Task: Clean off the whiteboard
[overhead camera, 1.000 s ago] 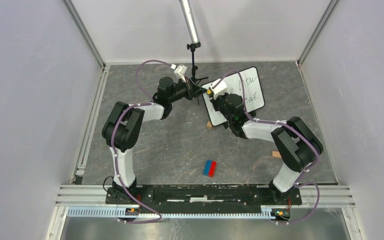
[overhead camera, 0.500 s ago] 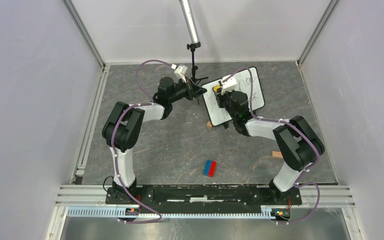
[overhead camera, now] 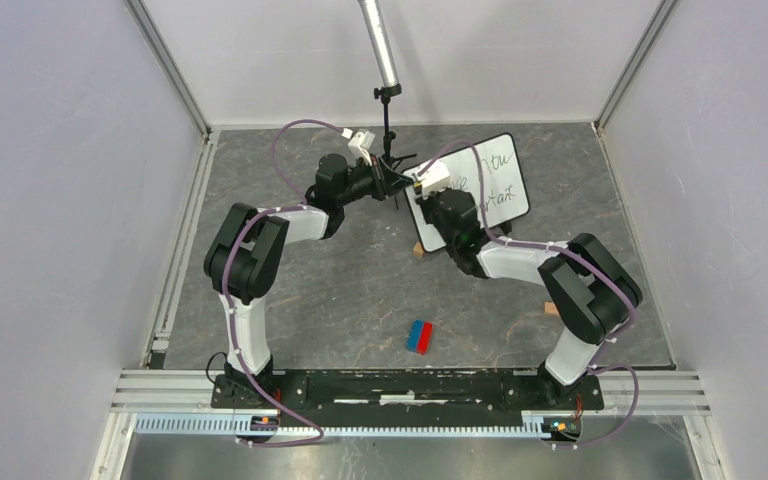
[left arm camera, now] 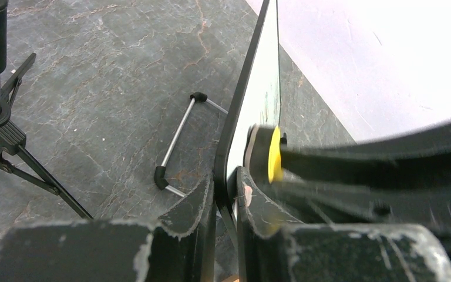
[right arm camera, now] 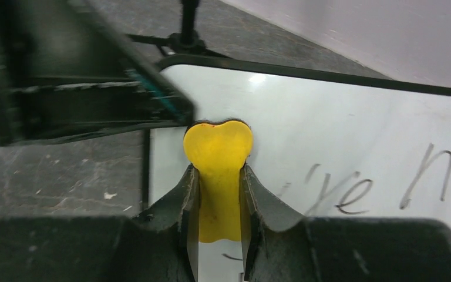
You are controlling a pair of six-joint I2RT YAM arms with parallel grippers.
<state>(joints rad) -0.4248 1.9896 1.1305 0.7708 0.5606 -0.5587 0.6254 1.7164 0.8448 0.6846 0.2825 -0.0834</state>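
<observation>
My left tool [left arm camera: 225,187] clamps the edge of the small white black-framed whiteboard [right arm camera: 352,117], which stands tilted at the far middle of the grey stone-look desk [overhead camera: 350,290]. My right tool [right arm camera: 218,176] grips a yellow eraser piece [right arm camera: 218,141], pressed against the board's face.

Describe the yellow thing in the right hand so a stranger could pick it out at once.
The whiteboard stands at the far side of the grey table. At its left end the right hand grips a small eraser against the board. It alone is bright yellow, with a two-lobed top.
</observation>
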